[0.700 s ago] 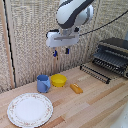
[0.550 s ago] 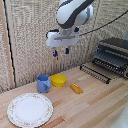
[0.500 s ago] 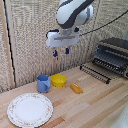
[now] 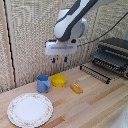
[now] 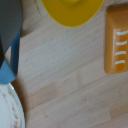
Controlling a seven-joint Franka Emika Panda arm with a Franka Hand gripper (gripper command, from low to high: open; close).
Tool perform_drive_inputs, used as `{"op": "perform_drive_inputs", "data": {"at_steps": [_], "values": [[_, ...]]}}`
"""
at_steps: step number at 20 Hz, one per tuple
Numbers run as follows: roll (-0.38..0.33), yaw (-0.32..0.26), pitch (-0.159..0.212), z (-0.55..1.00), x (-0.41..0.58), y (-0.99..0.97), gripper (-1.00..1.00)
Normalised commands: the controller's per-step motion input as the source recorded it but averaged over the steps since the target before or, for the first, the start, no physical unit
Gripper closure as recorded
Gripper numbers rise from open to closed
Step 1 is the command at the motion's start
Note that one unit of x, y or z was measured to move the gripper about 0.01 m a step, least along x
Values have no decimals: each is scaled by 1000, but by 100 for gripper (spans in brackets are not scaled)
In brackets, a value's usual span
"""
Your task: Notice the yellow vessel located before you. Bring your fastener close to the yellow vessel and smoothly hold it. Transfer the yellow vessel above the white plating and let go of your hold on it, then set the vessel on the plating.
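bowl mid-table, mug close by on exterior view's left | oblong piece just right | plate near-left | rack far right | gripper above bowl

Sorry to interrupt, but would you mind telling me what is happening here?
The robot arm's claw hangs in the air above the yellow bowl, holding nothing. The bowl sits on the wooden table beside a blue mug, with the white plate nearer the front. Nothing has been picked up yet.

The arm is white with rounded, bulbous joints; its gripper is a white boxy block (two short blue-tipped fingers below).
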Motion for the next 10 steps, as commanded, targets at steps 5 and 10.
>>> {"op": "perform_drive_inputs", "data": {"at_steps": [5, 10], "values": [[-57, -102, 133, -409, 85, -407, -100], [-49, -11, 88, -409, 343, -211, -100]]}}
